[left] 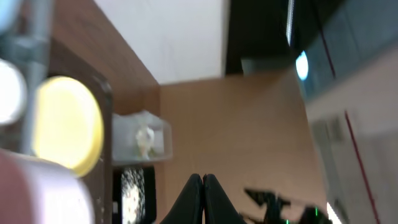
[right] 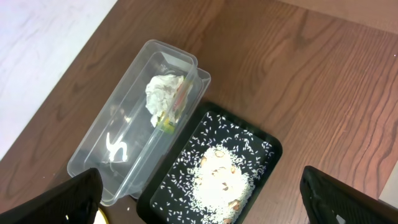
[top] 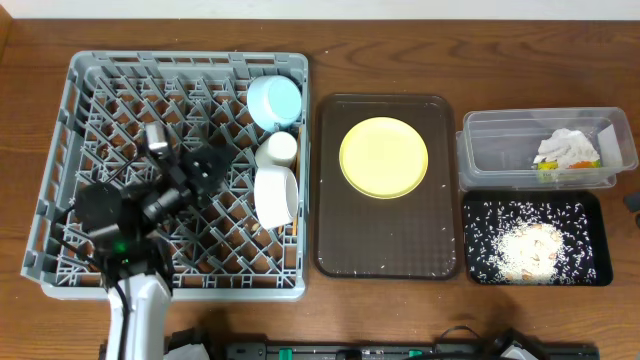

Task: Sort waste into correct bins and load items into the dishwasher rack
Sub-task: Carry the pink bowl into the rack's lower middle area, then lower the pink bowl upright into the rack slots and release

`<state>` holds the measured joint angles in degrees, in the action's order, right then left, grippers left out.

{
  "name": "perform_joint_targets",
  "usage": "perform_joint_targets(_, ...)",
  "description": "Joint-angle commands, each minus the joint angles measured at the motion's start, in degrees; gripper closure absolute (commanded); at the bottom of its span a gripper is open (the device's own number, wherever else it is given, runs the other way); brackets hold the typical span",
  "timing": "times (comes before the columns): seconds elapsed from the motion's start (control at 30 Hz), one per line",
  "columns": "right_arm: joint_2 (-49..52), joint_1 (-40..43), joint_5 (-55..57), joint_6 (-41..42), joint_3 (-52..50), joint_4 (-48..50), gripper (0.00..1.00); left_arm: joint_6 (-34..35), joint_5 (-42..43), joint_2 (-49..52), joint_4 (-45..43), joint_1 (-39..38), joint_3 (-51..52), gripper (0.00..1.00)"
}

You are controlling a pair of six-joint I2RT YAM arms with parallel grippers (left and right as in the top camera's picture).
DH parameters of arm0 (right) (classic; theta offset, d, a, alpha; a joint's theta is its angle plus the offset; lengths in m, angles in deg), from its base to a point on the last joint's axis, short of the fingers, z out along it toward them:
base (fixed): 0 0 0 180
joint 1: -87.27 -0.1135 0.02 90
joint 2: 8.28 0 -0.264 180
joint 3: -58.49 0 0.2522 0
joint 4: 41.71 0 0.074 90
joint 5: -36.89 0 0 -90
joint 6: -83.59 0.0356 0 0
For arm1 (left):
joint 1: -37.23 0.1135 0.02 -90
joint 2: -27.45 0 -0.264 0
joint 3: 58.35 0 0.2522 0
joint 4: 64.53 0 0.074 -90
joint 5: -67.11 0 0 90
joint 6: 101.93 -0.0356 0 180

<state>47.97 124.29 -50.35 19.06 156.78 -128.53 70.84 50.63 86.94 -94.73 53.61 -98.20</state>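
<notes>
Left fingers (left: 189,202) pinched shut, apparently empty, above the large grey plastic lattice rack (top: 55,170). Right fingers (right: 68,199) spread wide over the clear plastic tub (right: 106,124) and shallow black tray (right: 275,148).

Your left arm (top: 135,312) has a white tube at the bottom and chunky black blocks higher up. A tiny green light (top: 122,243) glows on one of the black blocks. A thin black cable (top: 113,290) runs beside the white tube. At the far end there is a small grey part (top: 157,138). Your left fingers (left: 194,198) are black and smooth, and each one thins to a sharp point like a wedge. Your right fingers (right: 65,202) are black too, with straight, slanted edges and a dull look.
</notes>
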Motion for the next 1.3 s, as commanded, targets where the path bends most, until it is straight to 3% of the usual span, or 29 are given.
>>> perform_joint_targets(0.0, -0.09, 0.74, 0.02, 0.63, 0.00, -0.09, 0.01, 0.20, 1.81, -3.45, -0.28, -4.42, -1.53, 0.94)
perform_joint_targets(0.17, -0.09, 0.74, 0.02, 0.63, 0.00, -0.09, 0.01, -5.03, 1.46, -3.39, 3.21, -10.54, -1.51, 0.94)
perform_joint_targets(0.3, -0.09, 0.74, 0.02, 0.63, 0.00, -0.09, 0.01, -13.81, -1.27, -2.29, 15.08, -13.81, -1.51, 0.94)
perform_joint_targets(0.43, -0.09, 0.74, 0.02, 0.63, 0.00, -0.09, 0.01, -22.08, -7.21, -1.95, 26.51, -16.50, -1.51, 0.94)
perform_joint_targets(0.63, -0.09, 0.74, 0.02, 0.63, 0.00, -0.09, 0.01, -25.68, -16.24, -1.95, 30.05, -19.30, -1.53, 0.94)
perform_joint_targets(0.83, -0.09, 0.74, 0.02, 0.63, 0.00, -0.09, 0.01, -36.52, -30.80, -1.95, 46.16, -19.69, -1.53, 0.94)
perform_joint_targets(1.1, -0.09, 0.74, 0.02, 0.63, 0.00, -0.09, 0.01, -39.32, -35.85, -2.34, 48.06, -19.69, -4.50, 0.94)
perform_joint_targets(1.27, -0.09, 0.74, 0.02, 0.63, 0.00, -0.09, 0.01, -43.43, -41.57, -2.38, 56.35, -19.69, -8.55, 0.92)
